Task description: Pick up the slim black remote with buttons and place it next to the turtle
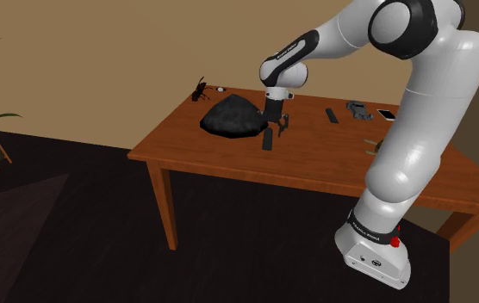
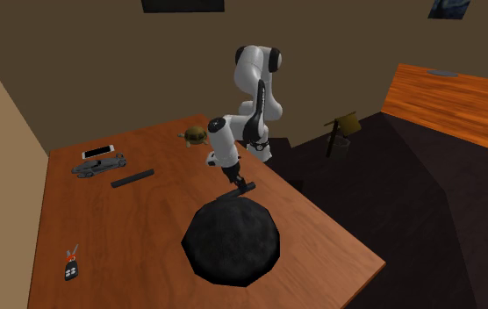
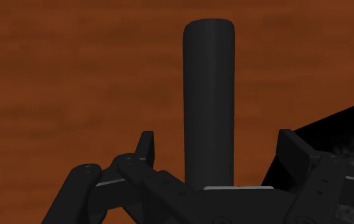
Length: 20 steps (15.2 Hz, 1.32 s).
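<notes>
Wrist view: gripper (image 3: 220,147) fingers spread, straddling remote (image 3: 208,95), no contact. Remote just beside black lump (image 1: 232,119) on table (image 1: 332,168); turtle (image 2: 195,134) well apart. Risk: finger fouls lump on closing; off-ctr pinch, remote pivots/slips.

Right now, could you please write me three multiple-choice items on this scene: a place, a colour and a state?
1. Where is the turtle? A on the floor; B in the jaws; C on the table.
2. What colour is the table? A white; B reddish brown; C green.
3. How do the jaws stand? A open, astride the remote; B shut on the remote; C shut on nothing.
Key: 1 C, it sits on the wood; 2 B, all views agree; 3 A, the wrist view shows gaps either side of the remote.
</notes>
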Available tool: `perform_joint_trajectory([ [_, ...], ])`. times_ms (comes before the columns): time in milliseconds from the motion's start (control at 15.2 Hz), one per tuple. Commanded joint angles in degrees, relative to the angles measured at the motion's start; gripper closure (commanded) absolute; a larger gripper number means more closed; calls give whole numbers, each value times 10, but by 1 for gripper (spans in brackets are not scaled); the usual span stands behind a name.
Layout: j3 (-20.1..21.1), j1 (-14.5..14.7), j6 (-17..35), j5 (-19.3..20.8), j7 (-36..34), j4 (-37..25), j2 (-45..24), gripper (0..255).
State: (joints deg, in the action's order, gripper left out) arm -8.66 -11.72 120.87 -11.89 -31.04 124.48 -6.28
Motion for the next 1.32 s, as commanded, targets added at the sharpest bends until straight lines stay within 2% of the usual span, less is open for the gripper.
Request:
perform_joint_trajectory([
  [0, 1, 1, 14, -3, 1, 8, -6, 0],
  [198, 3, 2, 33, -8, 4, 18, -15, 0],
  [660, 3, 2, 33, -8, 4, 18, -15, 0],
  [726, 3, 2, 33, -8, 4, 17, -16, 255],
  [1254, 3, 2, 35, -8, 4, 22, -13, 255],
])
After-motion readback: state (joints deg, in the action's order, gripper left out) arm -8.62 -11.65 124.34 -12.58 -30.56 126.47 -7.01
